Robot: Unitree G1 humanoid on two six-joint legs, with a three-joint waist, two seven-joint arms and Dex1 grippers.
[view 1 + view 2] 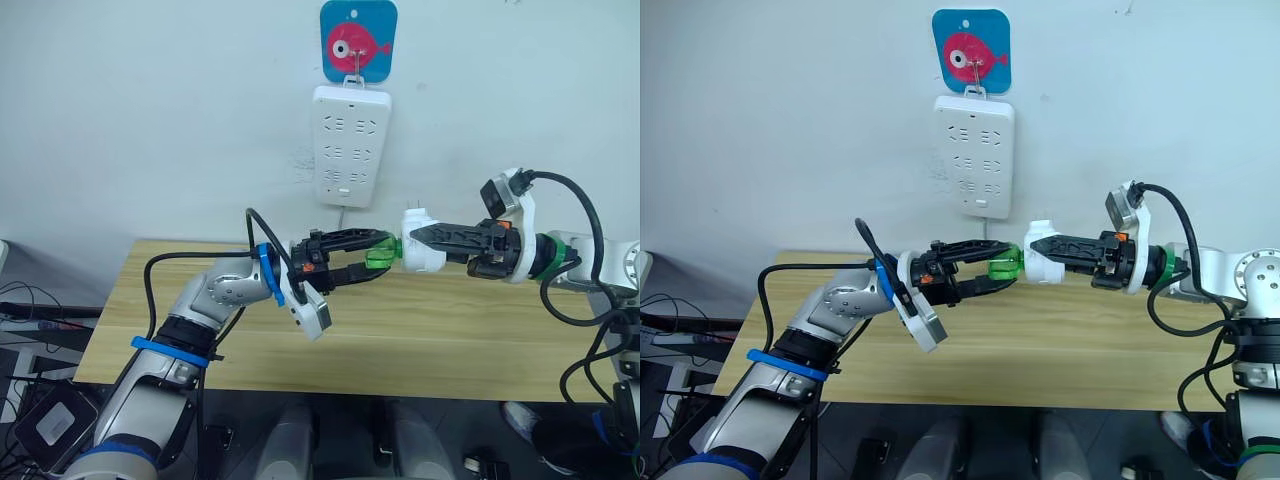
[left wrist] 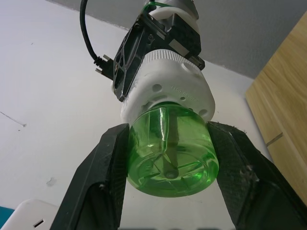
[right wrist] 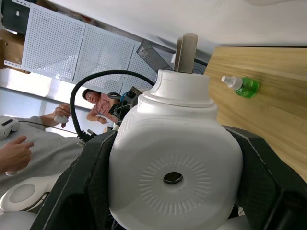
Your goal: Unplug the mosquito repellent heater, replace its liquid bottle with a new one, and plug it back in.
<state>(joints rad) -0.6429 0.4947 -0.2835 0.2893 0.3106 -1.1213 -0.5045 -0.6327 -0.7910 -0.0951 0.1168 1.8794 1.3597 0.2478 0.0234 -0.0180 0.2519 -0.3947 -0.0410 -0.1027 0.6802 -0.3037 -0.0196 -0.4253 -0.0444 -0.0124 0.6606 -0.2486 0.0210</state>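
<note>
Right now the right gripper (image 1: 425, 243) is clamped on the mosquito repellent heater (image 1: 420, 250), held above the table (image 1: 450, 330). The left gripper (image 1: 375, 255) squeezes its green liquid bottle (image 1: 381, 251) from the opposite side.

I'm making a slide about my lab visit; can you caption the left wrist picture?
Two black fingers grip a green bottle fitted in the white heater, held by the other gripper.

The right claw (image 3: 172, 191) clamps the rounded white plastic mosquito repellent heater (image 3: 175, 177) between its black fingers (image 3: 96, 177). A small green plastic bottle with a white cap (image 3: 242, 86) lies on the light wooden tabletop (image 3: 273, 110).
</note>
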